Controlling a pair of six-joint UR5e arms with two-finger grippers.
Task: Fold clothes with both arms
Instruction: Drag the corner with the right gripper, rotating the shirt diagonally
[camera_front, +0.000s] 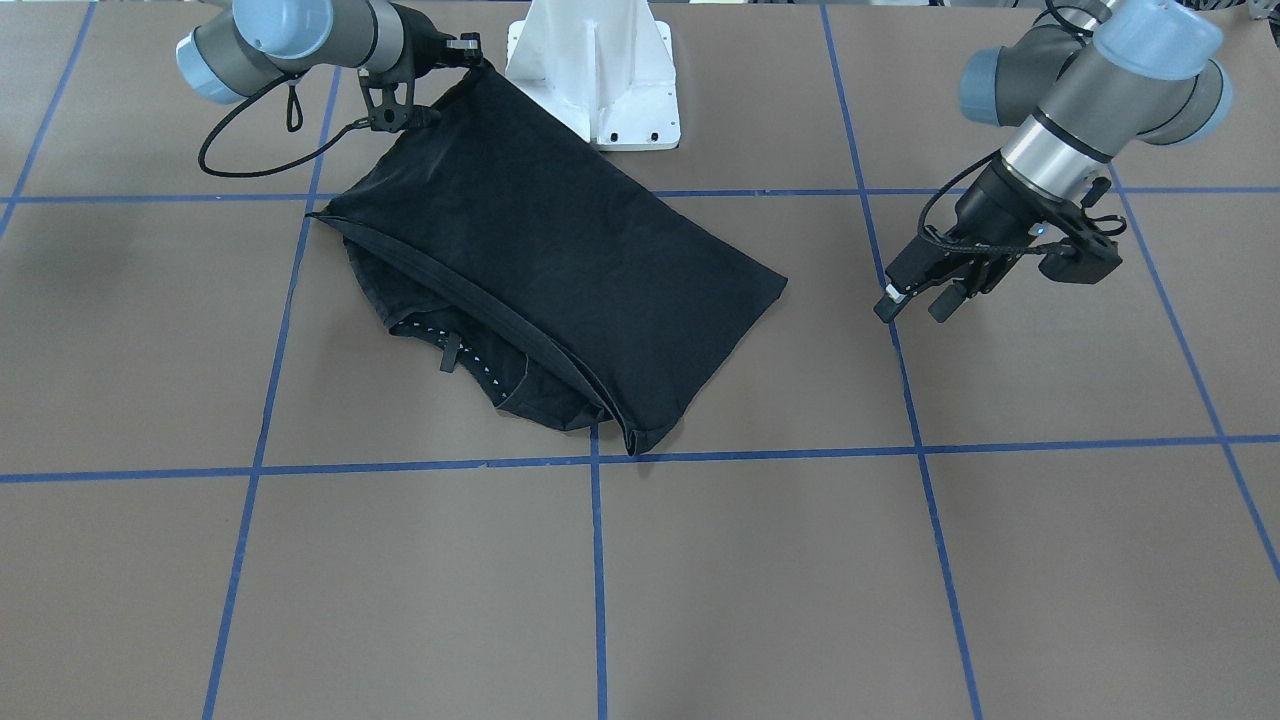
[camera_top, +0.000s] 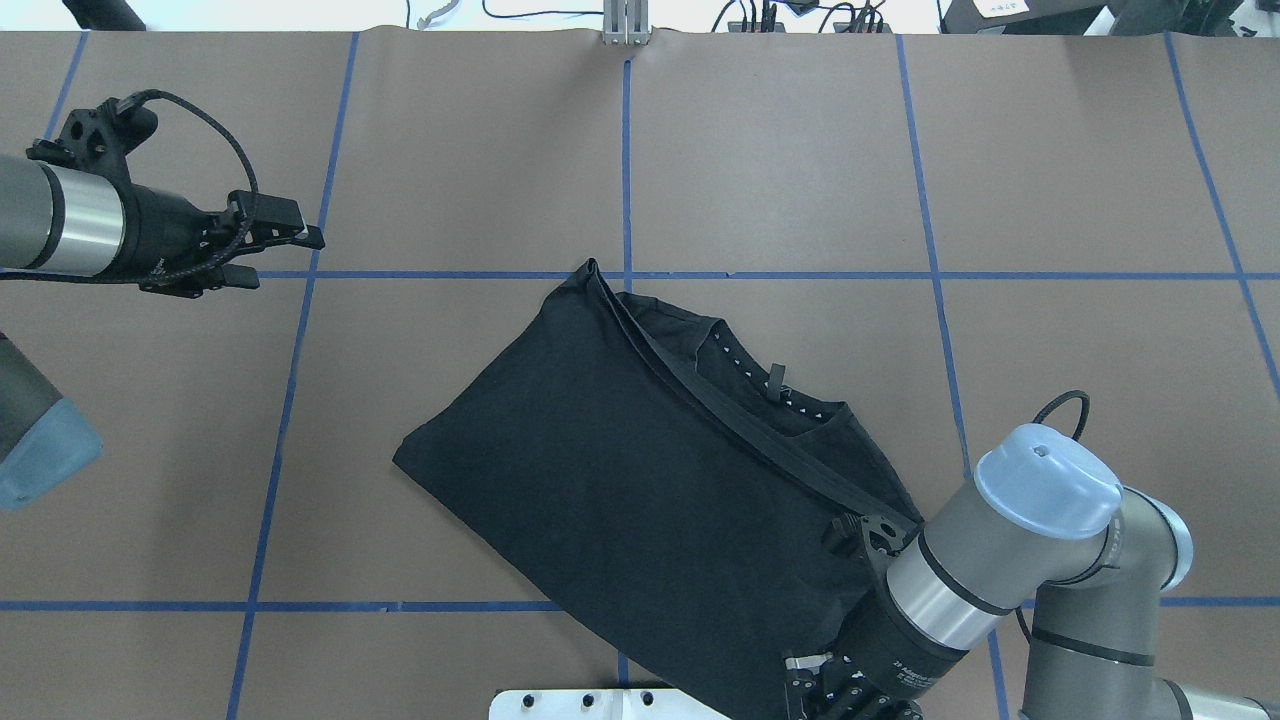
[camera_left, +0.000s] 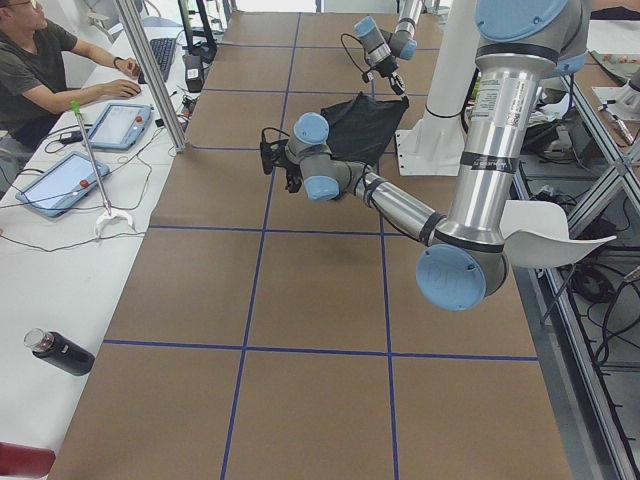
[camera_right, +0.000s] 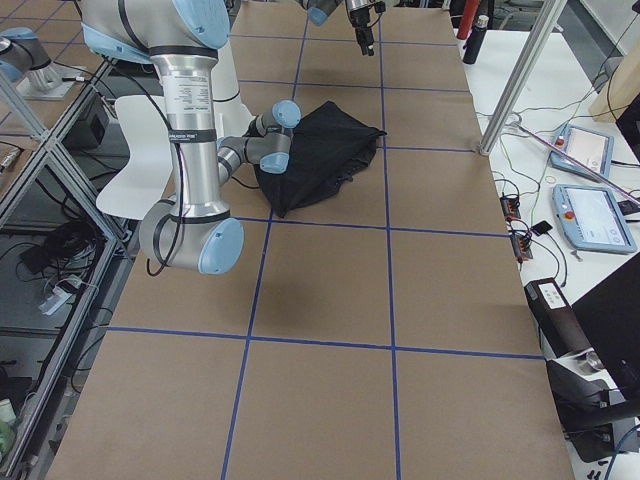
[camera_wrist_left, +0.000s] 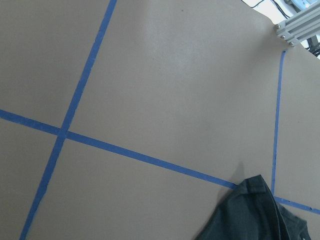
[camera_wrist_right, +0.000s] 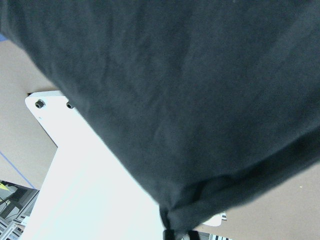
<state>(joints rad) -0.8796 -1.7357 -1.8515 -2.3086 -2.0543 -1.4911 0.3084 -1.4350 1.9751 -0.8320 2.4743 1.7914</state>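
Black T-shirt (camera_front: 560, 250), brown table (camera_front: 760, 590) with blue tape grid (camera_front: 598, 560).

1. nothing i can actually read in any view.
2. right arm (camera_top: 1000, 560): there's a line of small white print on its black wrist collar in the overhead view. it's too small to make out.
3. white tag (camera_top: 1003, 6) past the far table edge, overhead view: it has dark marks on it, too blurred to read.
4. tablet (camera_right: 597, 215) on the side bench: the screen is lit, but no characters are legible at this size.
5. t-shirt (camera_front: 560, 260): only plain black cloth faces up, with a row of small pale marks along the inner neck edge. none of it reads as lettering.
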